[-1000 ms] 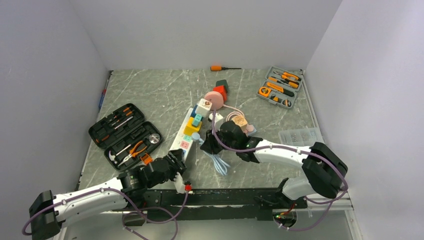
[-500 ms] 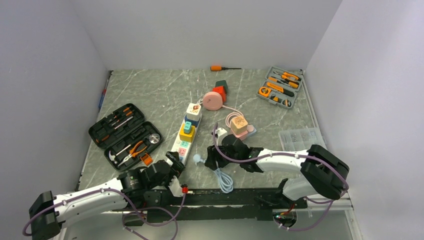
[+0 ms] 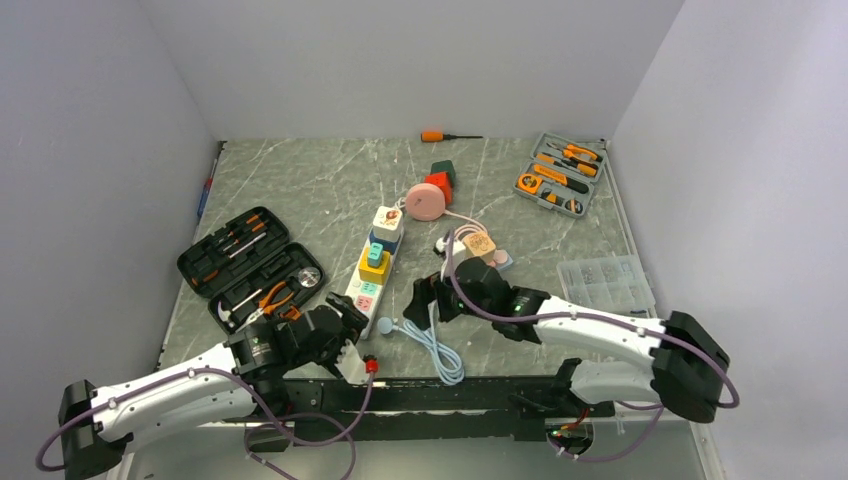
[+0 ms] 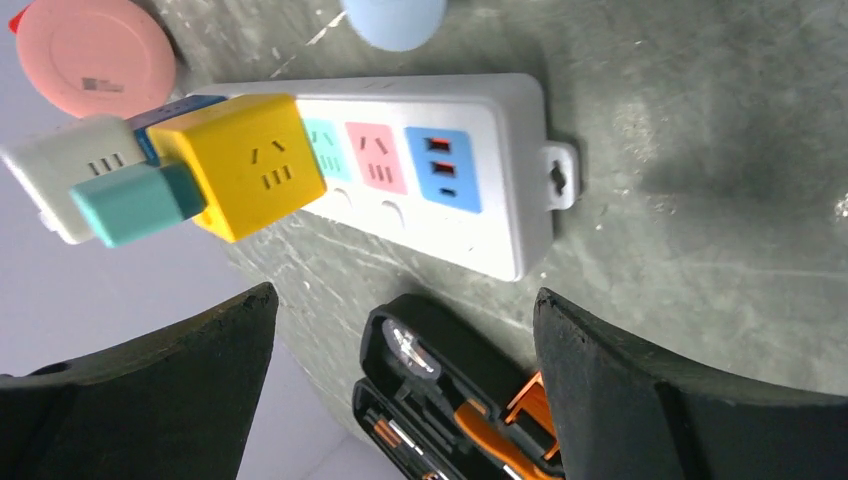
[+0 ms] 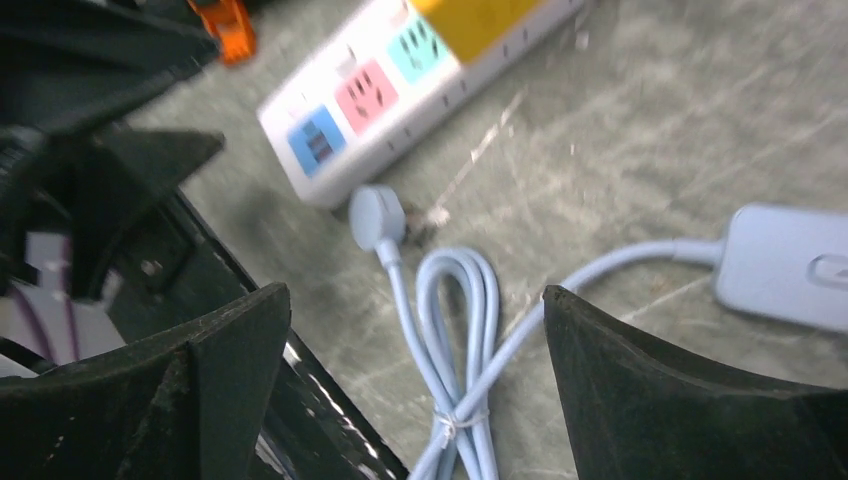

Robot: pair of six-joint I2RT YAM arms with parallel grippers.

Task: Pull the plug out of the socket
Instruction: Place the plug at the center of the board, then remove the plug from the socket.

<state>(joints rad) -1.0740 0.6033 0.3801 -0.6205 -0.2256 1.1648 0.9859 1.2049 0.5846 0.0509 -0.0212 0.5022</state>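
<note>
The plug (image 3: 385, 326) lies just right of the power strip's (image 3: 371, 278) near end, close to the table's (image 3: 300, 180) near edge. The left gripper (image 3: 343, 328) and right gripper (image 3: 424, 298) flank it, jaws spread apart.

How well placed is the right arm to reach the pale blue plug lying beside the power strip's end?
Probably yes. The plug lies loose on the table just off the power strip, and the right arm faces it, jaws open, with nothing in between; only its own cable trails nearby.
</note>
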